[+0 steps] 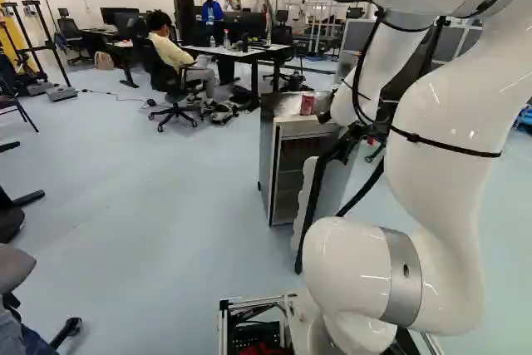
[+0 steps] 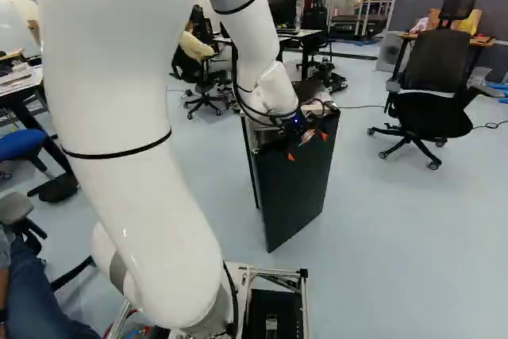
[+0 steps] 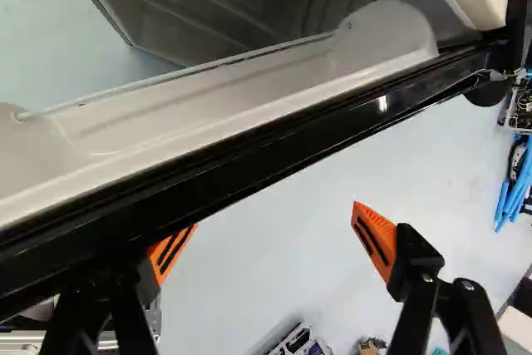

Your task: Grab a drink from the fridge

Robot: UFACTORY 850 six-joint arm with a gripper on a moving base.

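"Fridge (image 1: 266, 160) is open, yes? Which step do we have, please?"

"I judge it is the door step, near its end. The door (image 2: 298, 188) stands swung out toward the base, and the gripper (image 3: 274, 215) is at its outer side, to the right of the opening."

"And how are the 2 fingers?"

"They are wide apart, with nothing gripped. 1 finger is partly hidden by the black door edge (image 3: 249, 162); whether it touches, I cannot tell."

"Where is the drink?"

"1 red can (image 1: 307, 105) stands on top of the fridge. In the interior (image 3: 224, 6) I cannot make out any drink."

"So what must the next move do?"

"If more opening is needed, 1 finger should go to the inner side and draw the door to the right. If it is enough, the gripper should come back nearer, pass around the free edge to the left, then reach far inside. A hasty push from the outer side could swing the door shut."
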